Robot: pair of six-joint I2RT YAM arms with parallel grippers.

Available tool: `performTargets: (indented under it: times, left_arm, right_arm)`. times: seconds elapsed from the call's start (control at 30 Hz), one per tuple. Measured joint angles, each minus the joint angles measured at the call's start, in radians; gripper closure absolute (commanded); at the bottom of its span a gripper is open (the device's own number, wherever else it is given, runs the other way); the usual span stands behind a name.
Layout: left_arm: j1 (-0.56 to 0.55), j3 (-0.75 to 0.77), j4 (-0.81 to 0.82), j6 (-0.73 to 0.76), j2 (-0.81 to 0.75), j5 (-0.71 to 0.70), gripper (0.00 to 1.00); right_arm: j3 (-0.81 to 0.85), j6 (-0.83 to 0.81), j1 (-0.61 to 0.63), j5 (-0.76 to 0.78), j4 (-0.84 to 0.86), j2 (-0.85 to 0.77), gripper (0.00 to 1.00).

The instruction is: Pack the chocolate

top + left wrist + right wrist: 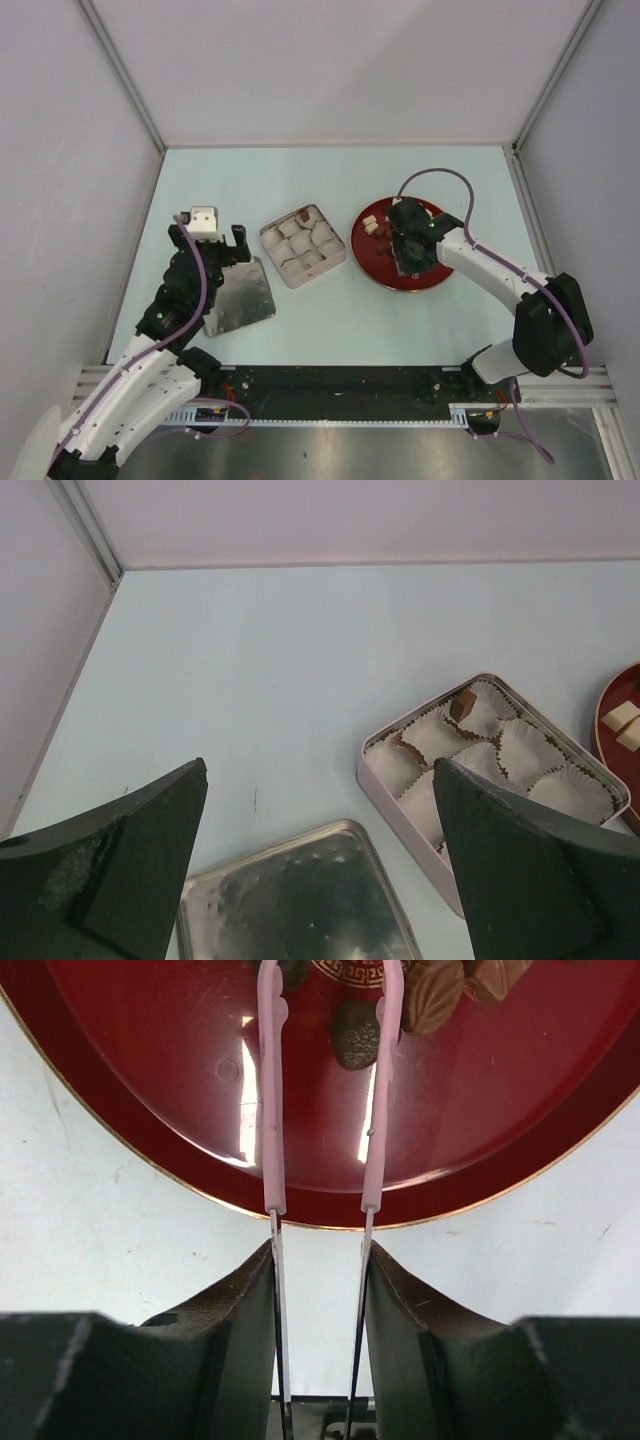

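Right end effector (320,1260) clamps tweezers (270,1110); prongs apart over plate (150,1080), aimed at chocolate (355,1035), likely for pick. One chunk (462,705) sits in tin (400,800). Left end effector (320,780) spread wide, empty, above lid (300,900), beside tin.

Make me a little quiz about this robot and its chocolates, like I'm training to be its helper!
1. True or false: the left hand is holding the lid.
2. What does the right hand grip? A) pink tweezers B) a spoon C) a paper cup
3. Fill in the word: the chocolate between the tweezers' arms lies on a red ____.

Key:
1. False. The left hand is open and holds nothing; the lid lies flat on the table.
2. A
3. plate
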Motion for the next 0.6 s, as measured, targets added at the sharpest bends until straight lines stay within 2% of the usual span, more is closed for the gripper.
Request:
performTargets:
  times: [0.6]
  left_arm:
    - [0.0, 0.0, 0.0, 0.0, 0.003, 0.0, 0.0]
  right_arm:
    - [-0.001, -0.045, -0.002, -0.055, 0.073, 0.068, 0.62]
